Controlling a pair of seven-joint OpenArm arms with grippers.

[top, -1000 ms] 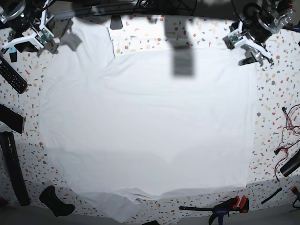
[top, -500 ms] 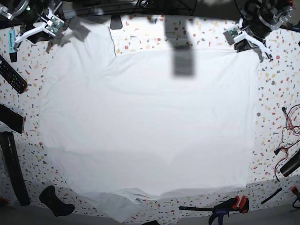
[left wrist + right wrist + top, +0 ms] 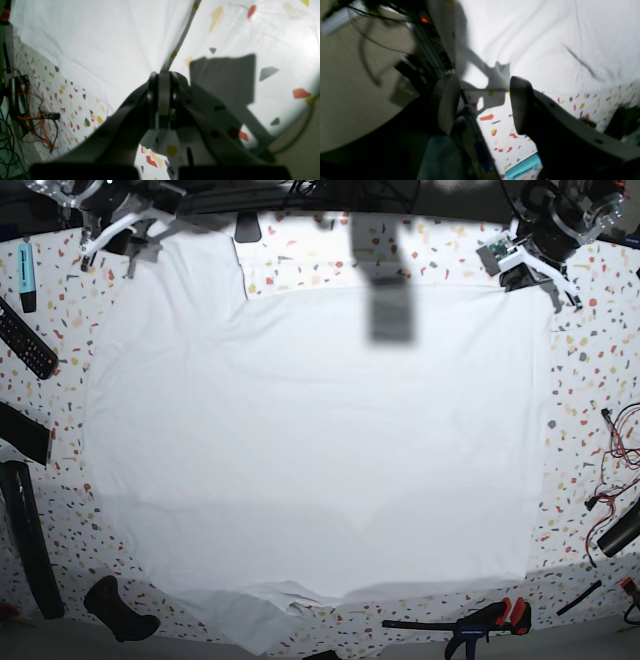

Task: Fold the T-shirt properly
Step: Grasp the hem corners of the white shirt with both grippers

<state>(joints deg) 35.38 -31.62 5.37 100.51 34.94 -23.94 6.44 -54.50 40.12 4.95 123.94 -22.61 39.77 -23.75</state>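
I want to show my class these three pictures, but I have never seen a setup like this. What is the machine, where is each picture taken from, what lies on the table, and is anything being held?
This is a robot with two arms, each ending in a pair of fingers. One picture looks down on the whole speckled table; the other two come from small cameras on the wrists, looking along the fingers.

A large white T-shirt lies spread flat. Around it sit a remote control, a clamp with red handles and some wires.

The left gripper, at the overhead view's top right, is closed on the T-shirt's edge; cloth fans out from the pinch. The right gripper stands open beside the shirt's edge, holding nothing.
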